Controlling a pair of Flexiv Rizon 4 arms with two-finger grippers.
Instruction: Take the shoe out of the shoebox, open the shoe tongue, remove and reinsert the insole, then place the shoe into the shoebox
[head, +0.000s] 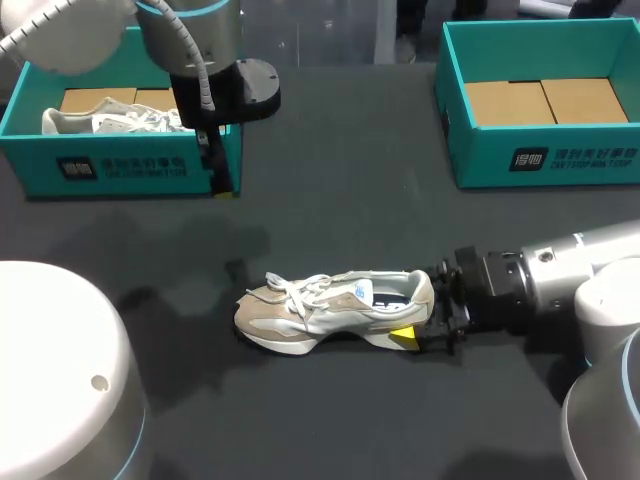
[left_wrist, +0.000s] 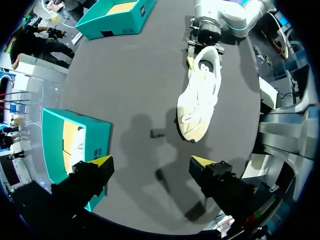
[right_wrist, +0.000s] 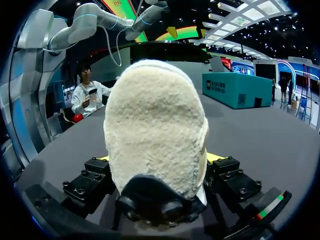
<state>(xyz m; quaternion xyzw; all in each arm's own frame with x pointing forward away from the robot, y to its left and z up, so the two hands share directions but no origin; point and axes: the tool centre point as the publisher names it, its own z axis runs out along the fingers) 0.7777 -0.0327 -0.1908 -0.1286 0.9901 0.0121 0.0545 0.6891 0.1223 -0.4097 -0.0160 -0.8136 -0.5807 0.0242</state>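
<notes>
Progress: early, I judge. Left shoebox (head: 120, 165) (second shoe (head: 110, 122) inside), my left gripper (left_wrist: 151, 162) beside it, spread and empty; shoe (head: 330, 305) out on the table (head: 330, 200), heel pinched by my right gripper (head: 422, 318); right shoebox (head: 540, 160) beyond. Every later step remains.

The shoe (head: 335, 310) is cream and off-white with beige-tan panels at the toe and side, white laces and a dark lining. Inside there seems to be a small blue patch, too small to be sure of. Its heel is fleecy cream above a black tab. The left shoebox (head: 120, 170) and right shoebox (head: 540, 160) are teal with dark print and a black logo square, and plain brown cardboard inside. The second shoe (head: 110, 122) is pale grey-white. The bench (head: 350, 200) is matte charcoal. The right hand (head: 430, 308) and left hand (left_wrist: 151, 162) are black with bright yellow tips.
</notes>
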